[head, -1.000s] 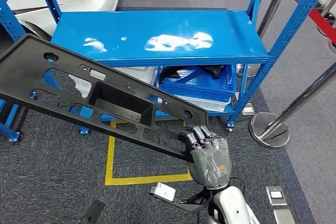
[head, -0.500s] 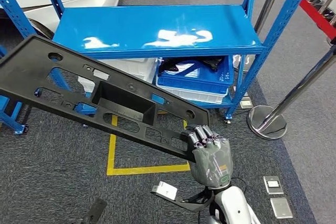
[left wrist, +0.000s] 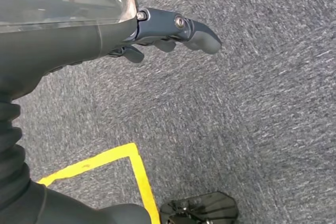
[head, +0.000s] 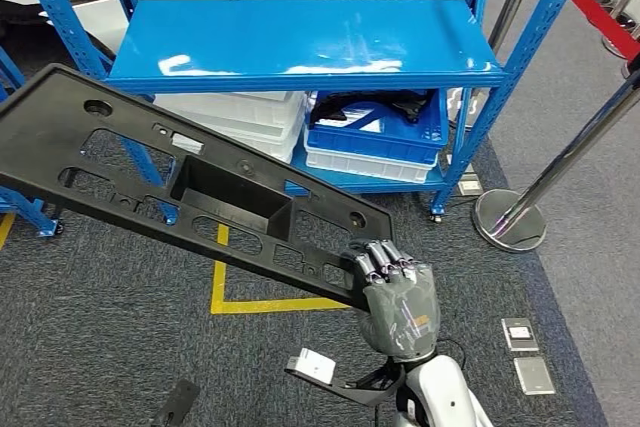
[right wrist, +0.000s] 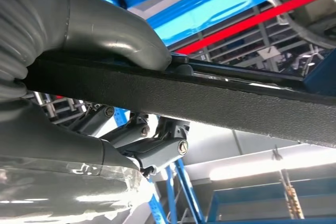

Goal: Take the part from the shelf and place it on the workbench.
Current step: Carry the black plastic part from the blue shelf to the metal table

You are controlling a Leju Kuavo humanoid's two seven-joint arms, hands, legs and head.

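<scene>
Bright, even overhead light fills the scene. The blue shelf [head: 302,42] carries pale glare streaks on its top board, and shadows under it are soft. In the left wrist view the carpet [left wrist: 238,119] is streaked with its own woven texture. In the right wrist view the part [right wrist: 222,103] is sharp, the background soft and partly overexposed.

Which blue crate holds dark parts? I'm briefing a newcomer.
Start at the blue metal shelf rack and look under its top board. The blue plastic crate sits right of the white stacked trays, alone in holding dark parts.
</scene>
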